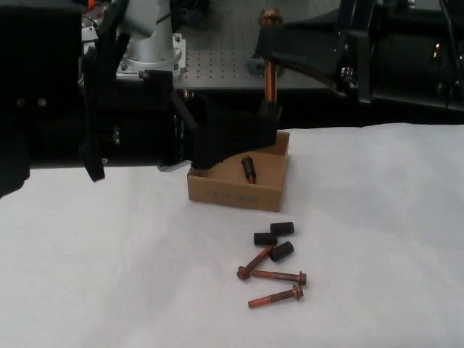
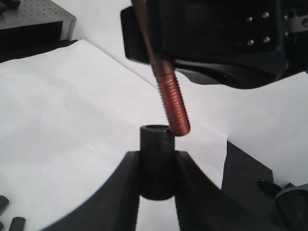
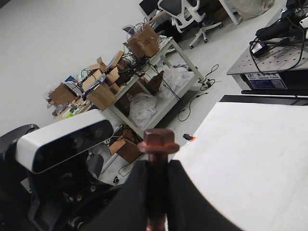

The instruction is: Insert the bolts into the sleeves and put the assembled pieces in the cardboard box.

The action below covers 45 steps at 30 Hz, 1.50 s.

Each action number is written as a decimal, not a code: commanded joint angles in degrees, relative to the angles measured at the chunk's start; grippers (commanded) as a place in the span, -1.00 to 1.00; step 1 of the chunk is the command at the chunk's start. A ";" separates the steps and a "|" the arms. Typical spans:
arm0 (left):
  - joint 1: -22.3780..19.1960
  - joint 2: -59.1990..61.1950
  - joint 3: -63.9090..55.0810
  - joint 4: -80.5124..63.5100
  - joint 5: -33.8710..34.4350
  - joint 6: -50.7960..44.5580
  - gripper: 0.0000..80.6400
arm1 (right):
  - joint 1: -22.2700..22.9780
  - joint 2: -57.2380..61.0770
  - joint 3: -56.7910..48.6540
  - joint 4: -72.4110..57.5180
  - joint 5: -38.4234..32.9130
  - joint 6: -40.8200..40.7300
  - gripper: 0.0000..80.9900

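Observation:
Above the cardboard box (image 1: 217, 194), my left gripper (image 2: 156, 161) is shut on a black sleeve (image 2: 156, 144) held upright, opening up. My right gripper (image 3: 155, 192) is shut on a copper bolt (image 3: 158, 143), head up. The bolt's threaded tip (image 2: 174, 113) hangs tilted at the sleeve's rim, just touching its edge. In the high view the bolt (image 1: 270, 83) stands straight over the left gripper (image 1: 267, 114). One assembled piece (image 1: 249, 169) lies inside the box. On the cloth in front lie three loose sleeves (image 1: 274, 238) and three loose bolts (image 1: 278, 276).
A white cloth (image 1: 377, 239) covers the bench, with open room left and right of the loose parts. A metal breadboard (image 1: 225, 51) and the arm bases stand behind the box. The left wrist's camera housing (image 3: 62, 144) shows left of the bolt head.

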<state>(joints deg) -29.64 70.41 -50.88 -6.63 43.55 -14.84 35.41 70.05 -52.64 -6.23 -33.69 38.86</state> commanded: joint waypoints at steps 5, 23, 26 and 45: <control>0.26 -0.13 -0.35 -2.02 0.79 -0.73 -0.98 | -1.68 -0.20 -0.26 -0.61 -0.33 -0.74 -0.95; 0.26 -0.13 -0.35 -2.12 0.79 -1.29 -0.98 | -3.34 -0.20 -0.26 -0.61 -1.79 -0.74 -0.95; 0.26 -0.13 -0.35 -2.27 2.34 -1.93 -0.98 | -3.34 -0.20 -0.26 -0.61 -2.76 -0.74 -0.95; 0.26 -0.13 -0.35 -6.21 3.01 -3.53 -0.98 | -3.24 -0.20 -0.26 -0.61 -5.98 -0.74 -0.95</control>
<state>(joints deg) -29.64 70.41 -50.88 -9.20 46.74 -17.05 32.40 70.05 -52.64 -6.94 -38.42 38.63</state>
